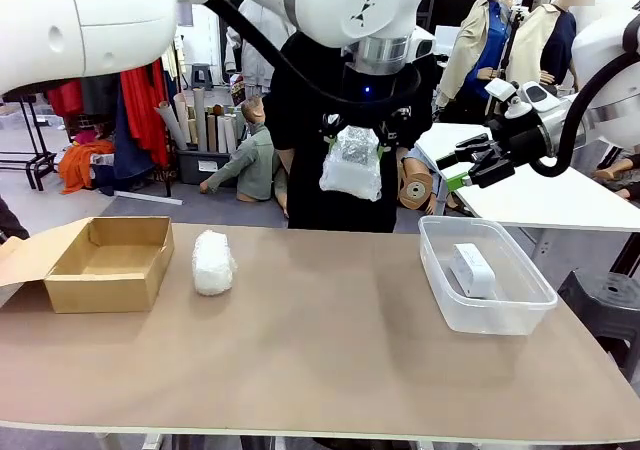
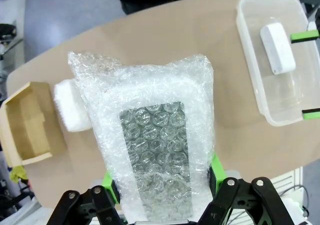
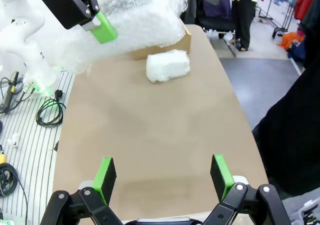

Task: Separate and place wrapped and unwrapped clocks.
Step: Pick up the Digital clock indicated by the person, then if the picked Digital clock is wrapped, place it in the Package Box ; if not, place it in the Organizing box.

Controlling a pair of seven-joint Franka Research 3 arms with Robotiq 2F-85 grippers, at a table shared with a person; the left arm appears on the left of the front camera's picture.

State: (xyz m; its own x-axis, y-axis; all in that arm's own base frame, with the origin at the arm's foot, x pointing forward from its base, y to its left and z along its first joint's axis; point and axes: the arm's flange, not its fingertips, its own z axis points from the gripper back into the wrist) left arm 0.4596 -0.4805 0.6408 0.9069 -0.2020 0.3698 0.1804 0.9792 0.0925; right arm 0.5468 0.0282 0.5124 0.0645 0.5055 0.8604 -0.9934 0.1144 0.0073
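Both pairs of fingers hang above the desk (image 1: 320,370). The left fingers (image 2: 215,170) are clamped on a bubble-wrapped bundle (image 2: 155,110), one green pad pressed into each side of its upper part, while the right fingers (image 3: 105,174) stand spread wide with bare desk showing between them.

From the front, the bundle hangs from the left fingers, lifted well clear of the desk, in front of a person (image 1: 300,120) in black at the far side. The left wrist view gives what the front cannot: a grey rectangular panel shows through the bubbles, and the wrap runs down well past the fingertips.

Down on the desk, off to one side of the left fingers, lies a white bundle (image 1: 212,262), just beside an open cardboard box (image 1: 110,265) and not in it. On the other side of those fingers sits a clear tub (image 1: 500,320) with the bare white clock (image 1: 472,268) lying inside. The left wrist view also catches the two green tips of the right fingers at the tub's edge, spaced along its length.

Looking along the right fingers, the white bundle lies far beyond their tips, with the box past it and the held bundle hanging off to one side, nearer than both.
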